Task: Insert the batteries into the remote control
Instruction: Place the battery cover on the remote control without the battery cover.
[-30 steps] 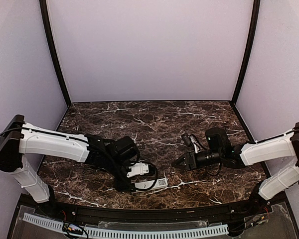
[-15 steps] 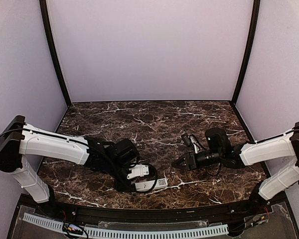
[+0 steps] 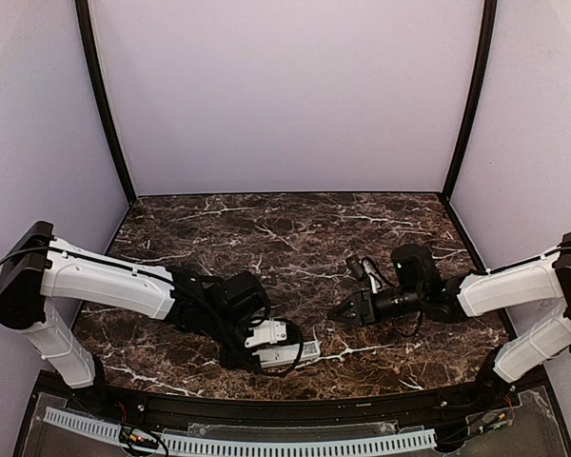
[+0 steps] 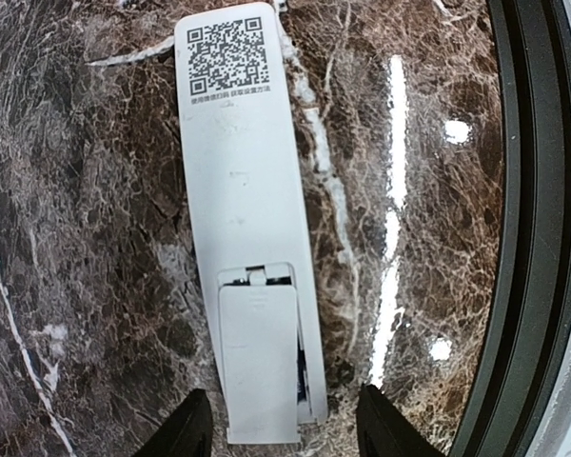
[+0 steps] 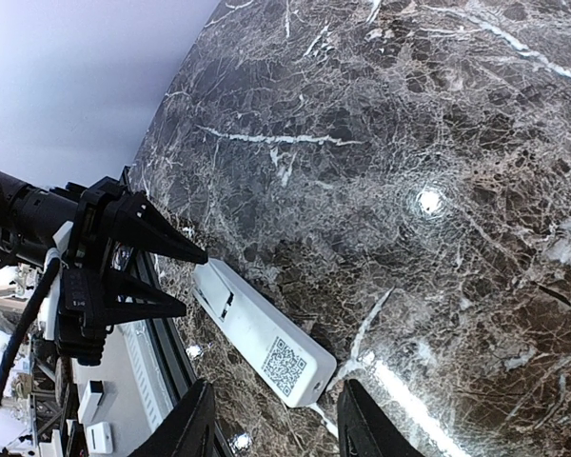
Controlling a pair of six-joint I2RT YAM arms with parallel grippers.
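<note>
Left gripper (image 4: 285, 411) is low at the near table edge, jaws about half open and straddling the 6 o'clock end of the remote control (image 4: 243, 190) in its wrist view. There's a sliver of marble visible on each side, so it's flanking, not clamping, nothing held. The remote lies flat, back face up, with its long axis running 12 to 6 in that view and leaning slightly to 11. QR label (image 4: 227, 48) is at the far end. The cover plate (image 4: 259, 367) sits over the recess at the finger end, a bit skewed, with a dark slit along its 3 o'clock edge. In the top view the remote runs roughly 9 to 3 along the front of the table (image 3: 295, 228), QR end pointing toward 3. Right gripper (image 5: 274, 424) hovers well apart, fingers parted and empty; the remote lies toward 8 o'clock from it in the top view. Batteries aren't visible in any view, and I can't tell whether they're in the recess. Left arm is clearly nearer. My read: the next move closes across the remote's short axis.
</note>
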